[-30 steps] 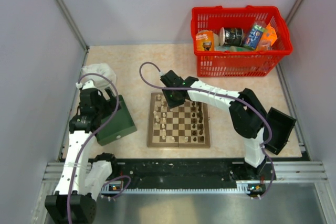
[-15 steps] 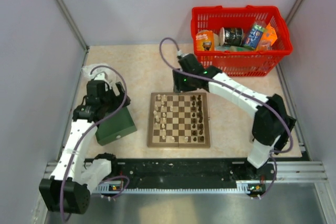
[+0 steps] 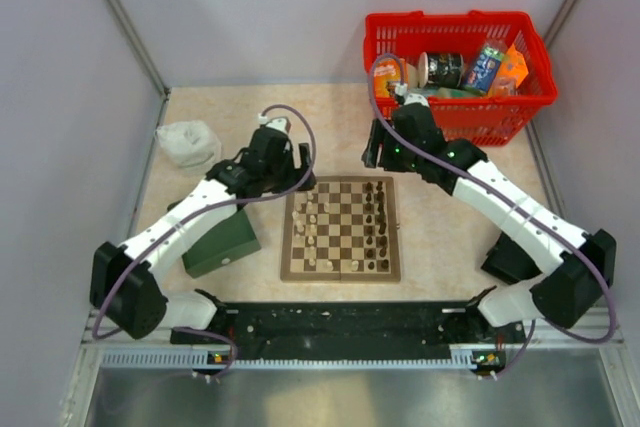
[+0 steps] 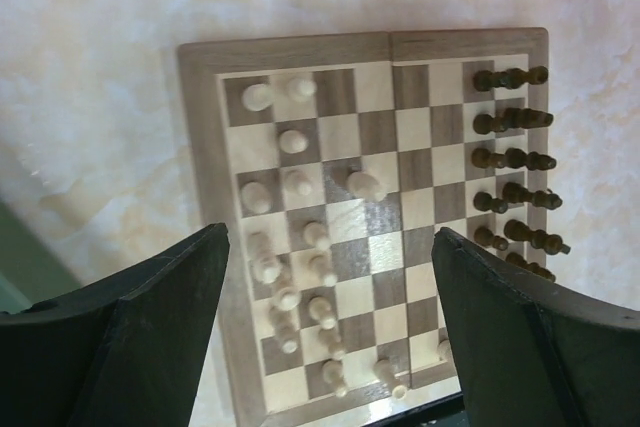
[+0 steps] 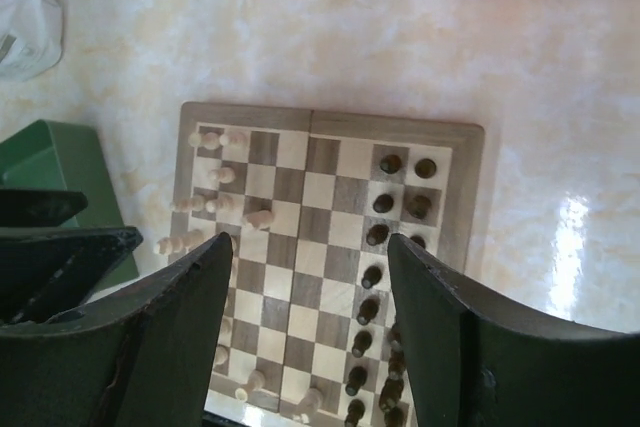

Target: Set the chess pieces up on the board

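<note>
The board (image 3: 340,273) lies at the table's middle. Cream-white chess pieces (image 3: 308,227) stand unevenly along its left side, and dark brown ones (image 3: 375,222) form two files on its right. My left gripper (image 3: 296,163) hovers above the board's far-left corner, open and empty. In the left wrist view the gripper (image 4: 328,237) looks down on the white pieces (image 4: 300,187); one white piece (image 4: 365,185) sits further in. My right gripper (image 3: 376,147) hangs just beyond the board's far edge, open with nothing held. Its wrist view shows the gripper (image 5: 310,242) over the board (image 5: 470,197) and the dark pieces (image 5: 385,204).
A dark green box (image 3: 222,237) sits left of the board under the left arm. A crumpled white bag (image 3: 187,142) lies at the far left. A red basket (image 3: 455,112) of groceries stands at the back right. A black tray (image 3: 505,259) rests near the right arm's base.
The left arm swung from over the green box to the board's far-left corner. The right arm pulled back off the board toward the basket, and its jaws spread wider.
</note>
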